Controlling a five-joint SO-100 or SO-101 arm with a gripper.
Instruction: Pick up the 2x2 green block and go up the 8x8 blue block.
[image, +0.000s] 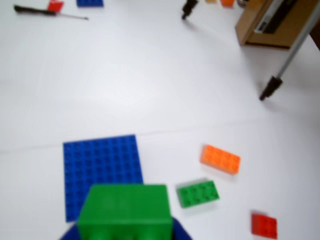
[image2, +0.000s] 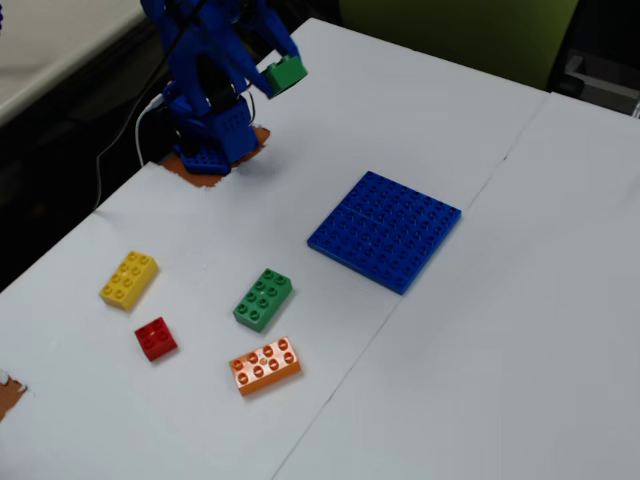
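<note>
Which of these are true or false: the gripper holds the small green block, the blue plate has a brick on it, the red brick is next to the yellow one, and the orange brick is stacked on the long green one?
1. The gripper holds the 2x2 green block. True.
2. The 8x8 blue block carries a brick. False: its studs are bare.
3. The red brick lies near the yellow brick. True.
4. The orange brick is stacked on the long green brick. False: both lie flat, apart.
</note>
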